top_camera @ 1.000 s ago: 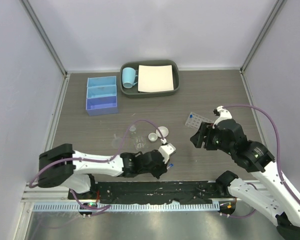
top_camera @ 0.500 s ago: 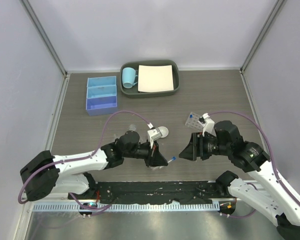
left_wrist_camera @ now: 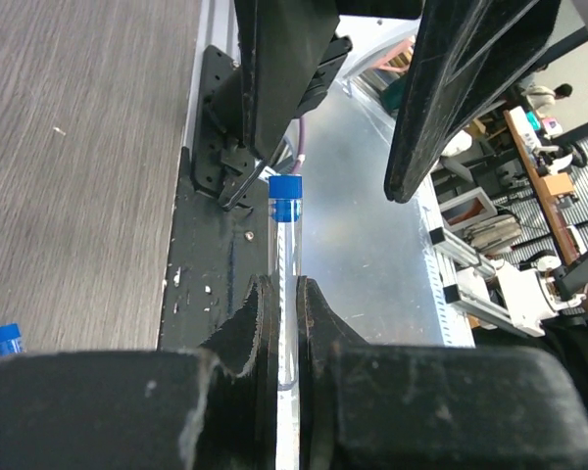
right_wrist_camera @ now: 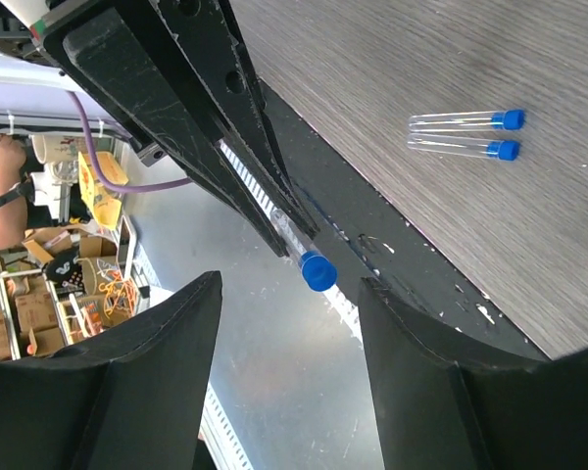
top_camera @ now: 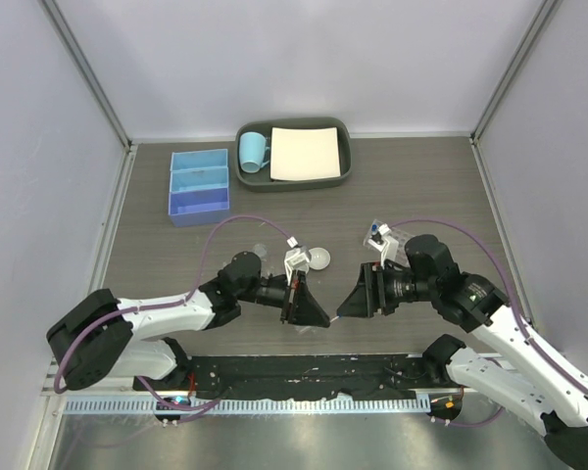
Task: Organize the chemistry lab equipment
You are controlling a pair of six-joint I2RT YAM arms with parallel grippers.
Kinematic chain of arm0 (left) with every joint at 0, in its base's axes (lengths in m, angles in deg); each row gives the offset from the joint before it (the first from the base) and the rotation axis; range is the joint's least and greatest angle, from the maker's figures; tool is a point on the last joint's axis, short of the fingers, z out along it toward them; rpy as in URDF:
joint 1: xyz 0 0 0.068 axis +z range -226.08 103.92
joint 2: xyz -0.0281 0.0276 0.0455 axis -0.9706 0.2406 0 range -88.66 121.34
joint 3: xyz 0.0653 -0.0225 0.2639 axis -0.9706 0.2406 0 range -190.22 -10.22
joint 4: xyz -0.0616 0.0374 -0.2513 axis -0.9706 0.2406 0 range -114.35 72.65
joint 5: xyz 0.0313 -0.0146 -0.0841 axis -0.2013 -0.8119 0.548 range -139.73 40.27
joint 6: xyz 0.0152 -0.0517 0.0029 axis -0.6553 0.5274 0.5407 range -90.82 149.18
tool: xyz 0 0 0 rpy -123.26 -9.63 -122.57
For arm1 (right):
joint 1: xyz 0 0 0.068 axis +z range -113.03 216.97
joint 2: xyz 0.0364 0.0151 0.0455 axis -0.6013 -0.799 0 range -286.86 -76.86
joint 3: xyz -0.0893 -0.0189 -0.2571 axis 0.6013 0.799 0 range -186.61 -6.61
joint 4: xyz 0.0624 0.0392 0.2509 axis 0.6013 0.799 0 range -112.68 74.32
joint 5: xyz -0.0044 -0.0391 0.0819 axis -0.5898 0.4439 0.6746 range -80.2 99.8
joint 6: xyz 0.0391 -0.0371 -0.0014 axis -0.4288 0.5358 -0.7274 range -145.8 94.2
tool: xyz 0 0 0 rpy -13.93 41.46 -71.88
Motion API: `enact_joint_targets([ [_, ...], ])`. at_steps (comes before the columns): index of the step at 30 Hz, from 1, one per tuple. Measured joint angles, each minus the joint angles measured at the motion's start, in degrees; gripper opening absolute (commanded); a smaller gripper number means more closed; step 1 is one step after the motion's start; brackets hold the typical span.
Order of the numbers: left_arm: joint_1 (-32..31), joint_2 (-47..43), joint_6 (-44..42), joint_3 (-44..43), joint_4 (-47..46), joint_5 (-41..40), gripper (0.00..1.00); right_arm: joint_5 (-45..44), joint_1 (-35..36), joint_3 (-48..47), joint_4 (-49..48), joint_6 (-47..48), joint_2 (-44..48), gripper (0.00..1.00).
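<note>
From above, your left jaws are clamped on one blue-capped tube (top_camera: 336, 318), its cap aimed at the right jaws. I judge a handover, since the tube rack (top_camera: 375, 232) sits by the right arm. The blue box (top_camera: 198, 186) lies well apart on the wood-grain bench (top_camera: 147, 250), walled by pale panels.

Left wrist: the jaws pinch the clear body low, leaving the capped end free at the mouth of the right fingers (left_wrist_camera: 274, 88).

Right wrist: the jaws stand open either side of the cap, not touching; two more tubes (right_wrist_camera: 461, 120) lie side by side on the bench, a cluttered workshop beyond.
</note>
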Motion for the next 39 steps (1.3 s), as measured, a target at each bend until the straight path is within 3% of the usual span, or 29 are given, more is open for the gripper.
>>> enact_joint_targets([
  [6,1.2,0.0,1.6,0.2,-3.1,2.1,0.0,0.0,2.0,0.2,-2.3,-1.7,0.0,0.59],
  [13,2.3,0.0,3.3,1.2,-6.2,3.9,0.0,-2.4,7.2,1.0,-4.8,-4.0,-0.9,0.43],
  [23,3.0,-0.1,4.8,2.4,-8.6,5.4,0.0,-6.4,10.8,0.9,-5.7,-4.7,-2.6,0.47],
  [28,3.3,-1.1,5.7,3.3,-9.4,5.4,0.0,-7.0,10.9,0.6,-6.3,-4.7,-3.1,0.42],
  [39,3.6,-1.6,6.1,4.0,-10.4,5.4,0.0,-7.8,11.0,0.5,-6.7,-4.7,-3.3,0.41],
])
